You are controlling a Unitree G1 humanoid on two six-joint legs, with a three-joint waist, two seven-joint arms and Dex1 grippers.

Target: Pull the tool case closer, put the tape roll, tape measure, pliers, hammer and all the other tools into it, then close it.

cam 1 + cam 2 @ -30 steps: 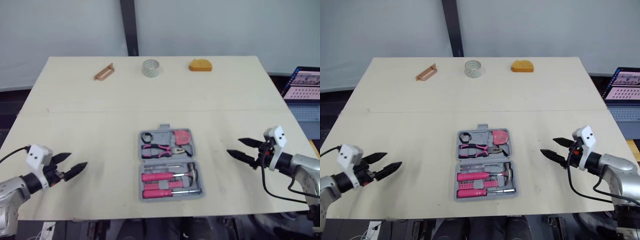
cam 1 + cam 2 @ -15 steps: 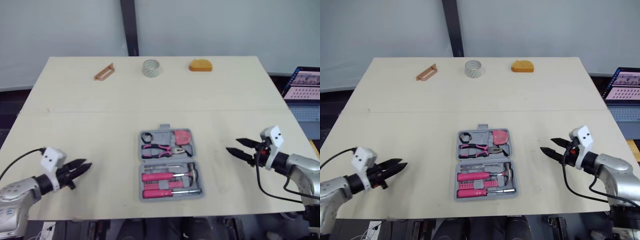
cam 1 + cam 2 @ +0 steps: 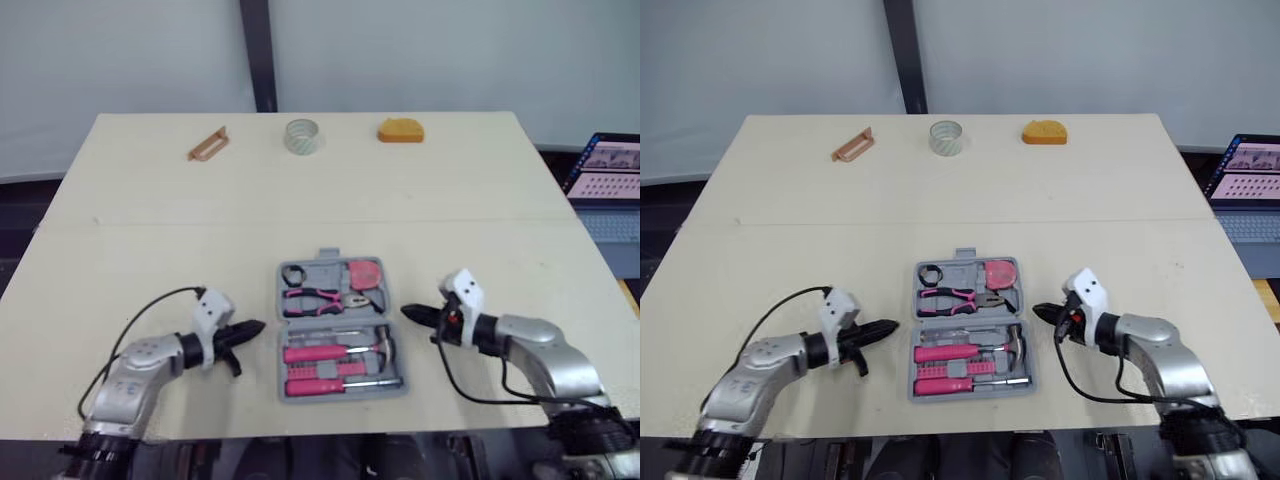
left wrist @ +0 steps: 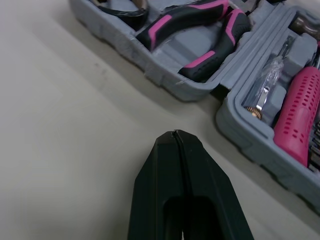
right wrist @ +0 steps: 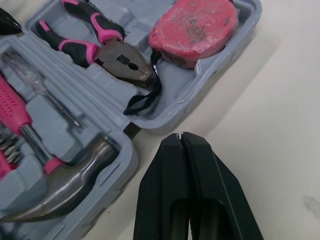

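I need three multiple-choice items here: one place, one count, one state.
1. Where do the pliers lie? A) in the case B) on the floor C) in a gripper
2. How many things stand along the table's far edge? A) one B) three C) five
3. How are the left gripper and right gripper? A) both shut B) both open C) one open
Key: 1 A, in its far half; 2 B, brown piece, clear roll, orange piece; 3 A, wrist views show tips pressed together.
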